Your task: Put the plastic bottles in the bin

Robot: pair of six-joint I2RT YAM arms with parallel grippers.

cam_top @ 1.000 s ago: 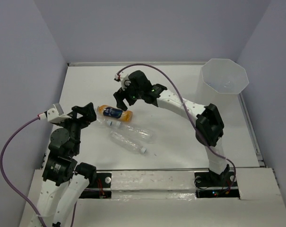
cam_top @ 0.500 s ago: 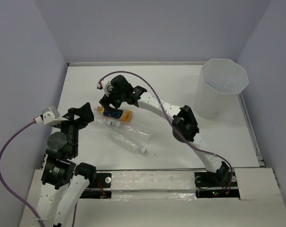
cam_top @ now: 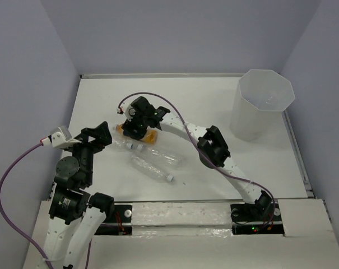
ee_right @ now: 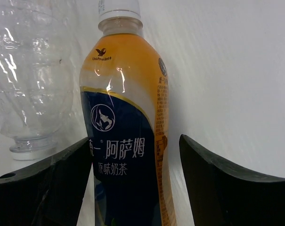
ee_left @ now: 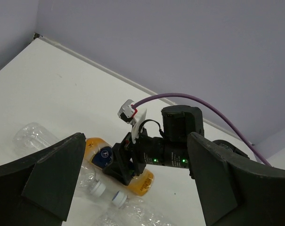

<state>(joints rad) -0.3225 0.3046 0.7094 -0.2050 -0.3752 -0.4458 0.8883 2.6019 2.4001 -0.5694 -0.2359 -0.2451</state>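
**Pick-up of the orange bottle in hand, grip not made yet**

R pincer [ee_right: 134, 138] is down over the orange bottle [ee_right: 126, 94], one finger each side of the dark-label part. Wrist view shows a strip of table [cam_top: 214, 95] btw the bottle and one finger. The other finger looks against it or v. close. So I read the pincer as released and astride, not gripping.

The bottle lies on its side, left of centre on the table, cap end pointing away from the wrist cam. A clear bottle [ee_right: 34, 70] lies just beside it, poss. touching. Top view shows at least 2 clear bottles [cam_top: 152, 167] a bit nearer the arm bases.

L pincer [cam_top: 102, 136] hangs released w/ nothing btw its fingers, near the bottle group and facing it.

Bin [cam_top: 253, 120] stands upright at the far right of the table, well apart from all bottles. Can't tell if anything's inside.

Step, my read: picking up the orange bottle, w/ carry + drop to follow. Next move needs a square clench on the body, then a lift that doesn't drag the clear neighbour, then a carry right, over the rim, and let go. Smooth round body could roll or slip if the squeeze is off-centre
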